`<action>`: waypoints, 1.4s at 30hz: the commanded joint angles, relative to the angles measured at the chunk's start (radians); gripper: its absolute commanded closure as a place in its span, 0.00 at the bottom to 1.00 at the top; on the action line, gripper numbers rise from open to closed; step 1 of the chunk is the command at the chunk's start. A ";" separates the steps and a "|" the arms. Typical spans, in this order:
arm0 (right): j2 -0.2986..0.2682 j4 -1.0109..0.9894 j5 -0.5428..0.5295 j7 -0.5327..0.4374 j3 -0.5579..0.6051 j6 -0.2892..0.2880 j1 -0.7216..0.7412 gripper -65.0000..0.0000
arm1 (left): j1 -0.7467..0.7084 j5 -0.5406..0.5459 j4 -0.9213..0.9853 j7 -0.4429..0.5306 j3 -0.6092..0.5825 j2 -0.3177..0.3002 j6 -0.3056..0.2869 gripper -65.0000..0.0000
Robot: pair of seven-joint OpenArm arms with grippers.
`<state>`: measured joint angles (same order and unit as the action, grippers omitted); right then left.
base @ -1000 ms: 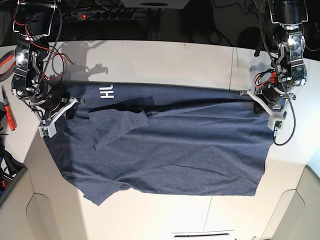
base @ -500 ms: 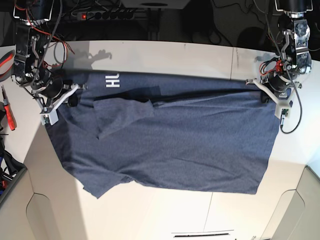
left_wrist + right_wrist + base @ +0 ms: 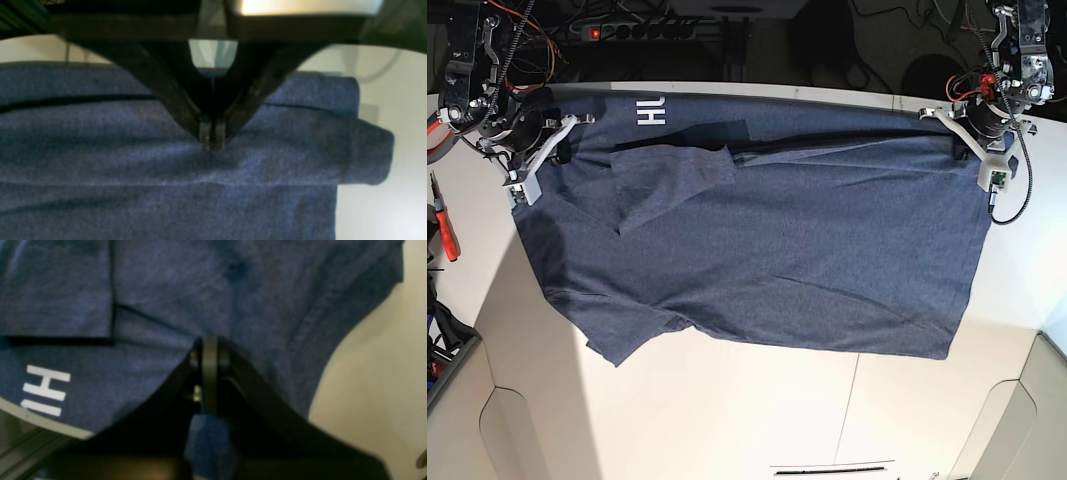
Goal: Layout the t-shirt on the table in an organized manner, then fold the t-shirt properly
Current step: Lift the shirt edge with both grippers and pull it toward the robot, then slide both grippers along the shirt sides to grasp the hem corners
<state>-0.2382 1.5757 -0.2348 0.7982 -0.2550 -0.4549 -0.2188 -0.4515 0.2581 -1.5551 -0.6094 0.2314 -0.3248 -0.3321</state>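
Now | near: t-shirt (image 3: 767,250) hem lies loose on table (image 3: 757,420), well below both pincers | mid: sleeve flap folded over, between them | far: left gripper (image 3: 210,146) and right gripper (image 3: 209,350) each clamped on shirt edge | change: both dragged cloth toward far edge, lettering (image 3: 650,112) moved up | layout stage, folding not begun
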 commanded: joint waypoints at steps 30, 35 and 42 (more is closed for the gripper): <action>-0.014 0.204 0.094 -0.138 -0.008 0.053 0.255 0.74 | 0.115 -0.058 -0.328 -0.098 -0.001 0.028 0.008 1.00; -0.052 -0.026 0.157 -0.173 -0.008 0.171 0.436 0.50 | 0.144 -0.069 -0.328 -0.114 -0.001 0.028 0.007 0.78; -0.149 -0.744 -0.024 -0.201 -0.008 0.015 0.759 0.47 | 0.144 -0.072 -0.327 -0.113 -0.001 0.028 0.006 0.66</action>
<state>-0.3748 0.8055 -0.2497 0.6167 -0.2596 -0.4427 0.5137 -0.3145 0.1841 -1.8648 -0.7399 0.2253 -0.2863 -0.3267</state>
